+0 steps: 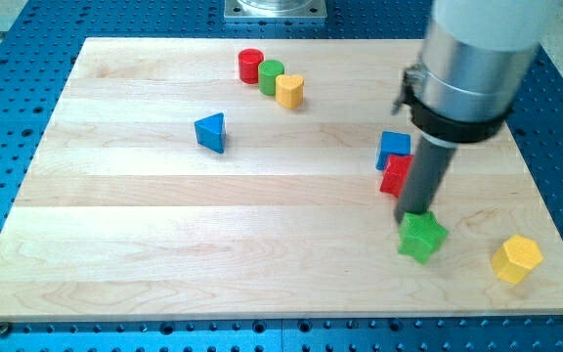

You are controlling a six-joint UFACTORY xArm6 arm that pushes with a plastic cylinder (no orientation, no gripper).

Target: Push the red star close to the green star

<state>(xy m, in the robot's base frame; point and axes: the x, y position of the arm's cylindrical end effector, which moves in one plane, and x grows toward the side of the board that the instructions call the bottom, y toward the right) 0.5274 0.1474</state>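
Observation:
The red star lies at the view's right, just below and touching a blue cube. The green star lies a short way below and to the right of the red star. My tip stands between them, at the green star's top edge and just right of and below the red star. The rod hides part of the red star's right side.
A red cylinder, a green cylinder and a yellow block cluster at the view's top centre. A blue triangle lies left of centre. A yellow hexagon lies at the bottom right near the board's edge.

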